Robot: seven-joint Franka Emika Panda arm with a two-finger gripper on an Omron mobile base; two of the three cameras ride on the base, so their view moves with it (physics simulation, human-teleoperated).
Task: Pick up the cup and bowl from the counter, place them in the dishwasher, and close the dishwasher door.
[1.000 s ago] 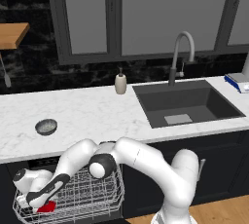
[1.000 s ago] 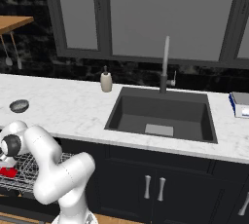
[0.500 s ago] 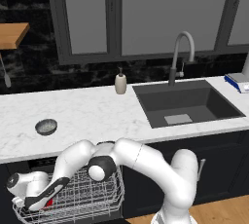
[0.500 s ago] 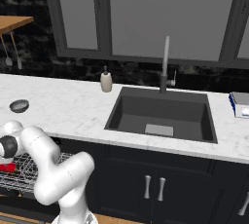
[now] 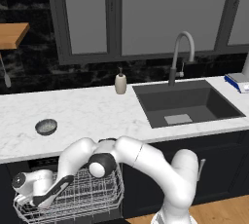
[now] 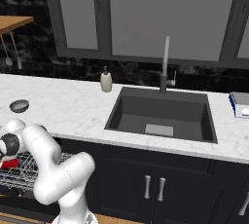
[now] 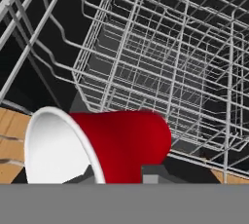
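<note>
Red cup [image 7: 121, 142] lying sideways at bottom of hand view, over white wire rack [image 7: 160, 57], pincer nipped on it. Grey bowl [image 5: 46, 126] sits left on marble bench [image 5: 92, 113].

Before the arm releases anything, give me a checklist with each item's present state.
1. Cup inside the wire rack: not ok, it is held on its side above the wires.
2. End effector shut on the cup: ok.
3. Cup settled on the rack floor: not ok.
4. Bowl loaded: not ok, it sits on the counter.
5. Dishwasher closed: not ok, the rack is pulled out.
</note>
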